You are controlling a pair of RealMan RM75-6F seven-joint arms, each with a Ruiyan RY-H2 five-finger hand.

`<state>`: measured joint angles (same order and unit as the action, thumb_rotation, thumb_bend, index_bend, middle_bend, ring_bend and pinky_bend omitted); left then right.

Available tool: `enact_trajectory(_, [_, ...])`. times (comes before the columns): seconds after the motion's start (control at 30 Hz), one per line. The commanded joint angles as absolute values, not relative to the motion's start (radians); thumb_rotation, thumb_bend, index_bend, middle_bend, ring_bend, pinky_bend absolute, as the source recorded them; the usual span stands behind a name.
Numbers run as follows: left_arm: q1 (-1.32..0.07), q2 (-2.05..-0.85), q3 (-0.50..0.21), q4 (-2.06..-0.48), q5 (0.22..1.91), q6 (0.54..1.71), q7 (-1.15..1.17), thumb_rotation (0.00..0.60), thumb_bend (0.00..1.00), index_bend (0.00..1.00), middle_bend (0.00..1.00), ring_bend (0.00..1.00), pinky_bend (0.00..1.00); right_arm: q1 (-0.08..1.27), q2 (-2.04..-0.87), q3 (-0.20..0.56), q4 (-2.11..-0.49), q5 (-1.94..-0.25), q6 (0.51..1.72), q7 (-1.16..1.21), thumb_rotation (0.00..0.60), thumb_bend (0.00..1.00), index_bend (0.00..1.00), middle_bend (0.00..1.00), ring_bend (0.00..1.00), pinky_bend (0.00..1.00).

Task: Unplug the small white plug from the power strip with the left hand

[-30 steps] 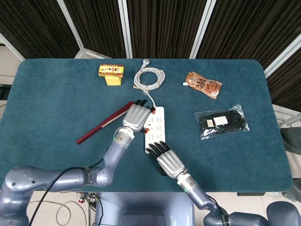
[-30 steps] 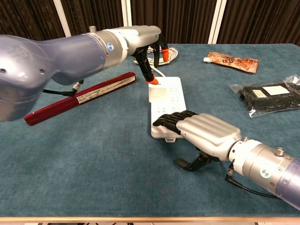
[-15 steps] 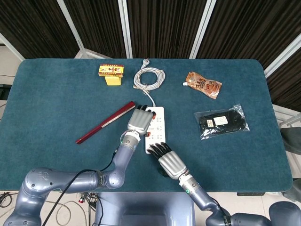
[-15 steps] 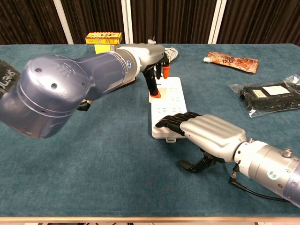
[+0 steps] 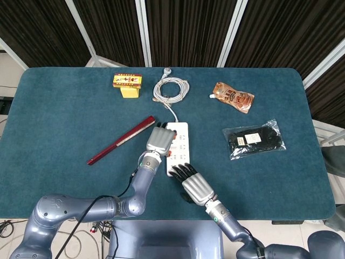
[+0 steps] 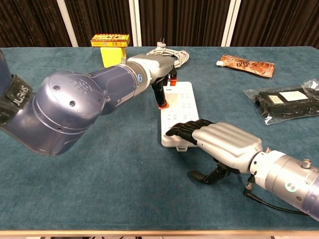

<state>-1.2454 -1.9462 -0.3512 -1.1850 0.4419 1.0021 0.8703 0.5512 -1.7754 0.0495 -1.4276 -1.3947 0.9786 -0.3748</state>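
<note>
Power strip (image 5: pixel 179 148): white, lies at the middle of the blue desk (image 5: pixel 64 118), its cord coiled (image 5: pixel 171 89) at the far edge. Small white plug: hidden under the fingers, not discernible. Left hand (image 5: pixel 159 140): over the strip's far left part, fingers (image 6: pixel 160 94) pointing down onto it; whether they grasp anything cannot be told. Right hand (image 5: pixel 193 183): fingertips pressed flat on the strip's near end, grasping nothing. Red fan (image 5: pixel 121 140): left of the strip. Yellow box (image 5: pixel 128 84), snack pouch (image 5: pixel 233 97), black packet (image 5: pixel 253 139): well apart.
</note>
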Motion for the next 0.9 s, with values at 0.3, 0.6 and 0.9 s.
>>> enact_trajectory(0.3, [-1.252,-1.988,-0.352,-1.12,0.451,0.971,0.86,0.6,0.22,0.46,0.47,0.15,0.15,0.554,-1.771,0.047,-1.431,-1.396,0.985,-0.367,0.6,0.47,0.1,0.1,0.05,0.09])
enact_trajectory(0.6, [-1.256,-2.009,-0.359,-1.084,0.462,0.959,0.854,0.6,0.27,0.53,0.53,0.17,0.15,0.555,-1.769,0.045,-1.427,-1.391,0.986,-0.36,0.6,0.47,0.1,0.1,0.05,0.09])
enact_trajectory(0.9, [-1.253,-2.026,-0.363,-1.064,0.478,0.966,0.852,0.6,0.32,0.64,0.64,0.21,0.16,0.555,-1.765,0.042,-1.421,-1.383,0.983,-0.354,0.6,0.47,0.1,0.1,0.05,0.09])
